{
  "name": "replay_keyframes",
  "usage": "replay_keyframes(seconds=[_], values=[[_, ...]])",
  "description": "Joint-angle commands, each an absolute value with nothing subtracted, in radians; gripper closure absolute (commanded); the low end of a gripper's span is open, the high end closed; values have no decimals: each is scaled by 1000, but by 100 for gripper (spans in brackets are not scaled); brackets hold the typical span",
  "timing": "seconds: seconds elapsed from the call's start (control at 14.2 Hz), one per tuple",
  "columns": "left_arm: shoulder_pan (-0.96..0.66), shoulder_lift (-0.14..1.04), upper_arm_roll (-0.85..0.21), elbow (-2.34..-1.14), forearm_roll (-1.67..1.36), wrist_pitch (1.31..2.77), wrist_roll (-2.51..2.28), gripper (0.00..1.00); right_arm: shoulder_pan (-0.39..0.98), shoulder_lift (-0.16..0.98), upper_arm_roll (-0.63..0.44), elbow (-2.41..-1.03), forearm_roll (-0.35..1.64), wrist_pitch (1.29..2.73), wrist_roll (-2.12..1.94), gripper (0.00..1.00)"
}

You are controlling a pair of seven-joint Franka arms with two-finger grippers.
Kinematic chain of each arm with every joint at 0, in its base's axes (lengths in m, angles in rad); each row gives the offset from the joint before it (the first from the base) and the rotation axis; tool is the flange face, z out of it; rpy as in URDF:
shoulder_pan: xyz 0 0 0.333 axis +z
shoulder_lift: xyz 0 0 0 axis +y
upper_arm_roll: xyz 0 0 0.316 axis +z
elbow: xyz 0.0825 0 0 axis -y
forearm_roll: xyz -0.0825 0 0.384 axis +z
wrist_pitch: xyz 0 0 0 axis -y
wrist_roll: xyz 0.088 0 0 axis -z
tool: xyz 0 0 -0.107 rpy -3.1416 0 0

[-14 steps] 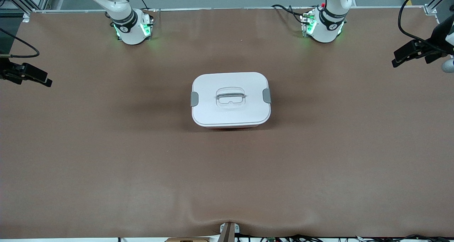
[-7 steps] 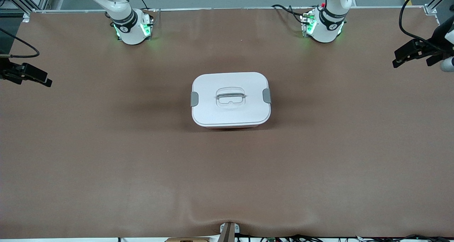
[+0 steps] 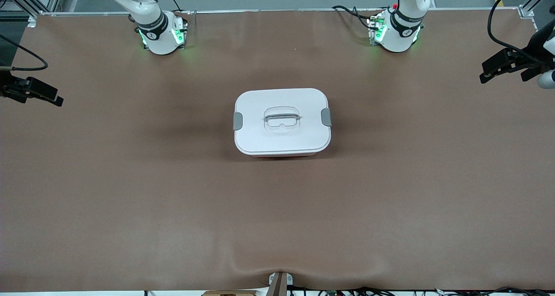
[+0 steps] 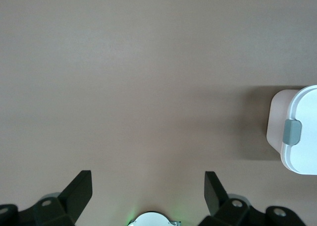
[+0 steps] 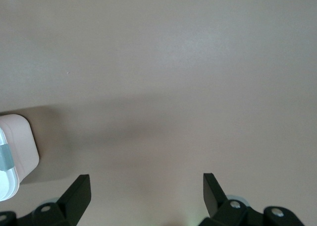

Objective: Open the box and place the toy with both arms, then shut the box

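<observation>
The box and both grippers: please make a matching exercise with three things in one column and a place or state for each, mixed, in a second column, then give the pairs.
Things:
1. box
2. left gripper
3. right gripper

Descriptions:
A. open, over the table's right-arm end
B. lid on, mid-table
C. open, over the table's left-arm end

Pairs: 1-B, 2-C, 3-A

We find the box (image 3: 282, 121) in the middle of the table (image 3: 130, 192), its lid (image 3: 282, 114) on it, with one side clip (image 3: 237, 121) toward the right arm's end and the other clip (image 3: 326, 117) toward the left arm's end. The handle (image 3: 282, 117) lies in the lid's middle, between the clips. We see the left gripper (image 3: 505, 66) up over the table's edge at the left arm's end and the right gripper (image 3: 32, 92) over the edge at the right arm's end, both well apart from the box.
</observation>
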State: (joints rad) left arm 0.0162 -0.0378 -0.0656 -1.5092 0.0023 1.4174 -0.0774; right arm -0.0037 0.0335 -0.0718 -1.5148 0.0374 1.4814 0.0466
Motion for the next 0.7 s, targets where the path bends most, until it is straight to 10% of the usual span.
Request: replay_keyframes(seconds=[0.0,0.63], values=[[15,-41,-63,-1509,-12,1427,-99,0,-2,31,-71,-1506,54,1473,61,0],[14,-43,-66,-1509,-6,1425,-187,0,-3,31,-71,-1505,49,1473,52,0]])
